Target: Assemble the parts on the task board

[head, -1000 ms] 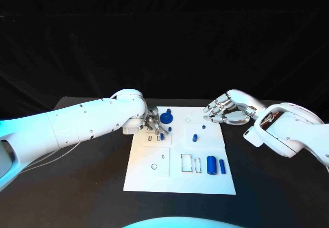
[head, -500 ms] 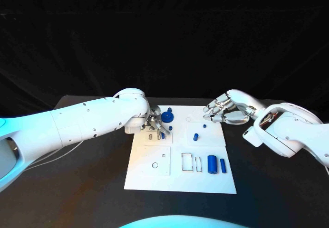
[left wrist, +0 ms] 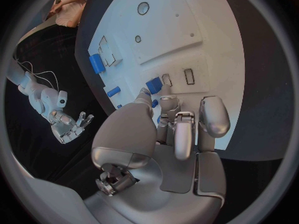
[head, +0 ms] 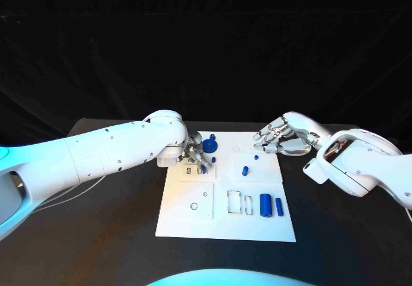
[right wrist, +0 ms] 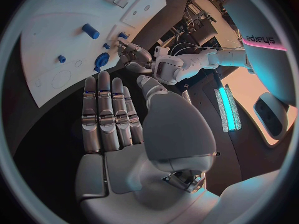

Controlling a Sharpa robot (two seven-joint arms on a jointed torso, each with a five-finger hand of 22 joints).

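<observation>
The white task board (head: 258,229) lies mid-table. My left hand (head: 196,155) is low over its far left part and pinches a small blue block (head: 202,169) (left wrist: 154,84) between thumb and a finger, right at two small rectangular slots (left wrist: 189,76). A blue round knob (head: 211,147) (right wrist: 99,62) stands just beyond that hand. My right hand (head: 280,140) hovers over the board's far right corner, fingers straight and holding nothing (right wrist: 109,114). A short blue cylinder (head: 244,172) (right wrist: 91,31) and a small blue peg (head: 256,158) lie on the board near it.
A large blue cylinder (head: 265,205) and a thin blue bar (head: 278,207) lie at the board's right side, beside two rectangular recesses (head: 233,202). A round hole (head: 194,207) sits in the left panel. Black table (head: 103,238) surrounds the board.
My left hand has stayed in place with the blue block. The right hand has stayed where it was.
</observation>
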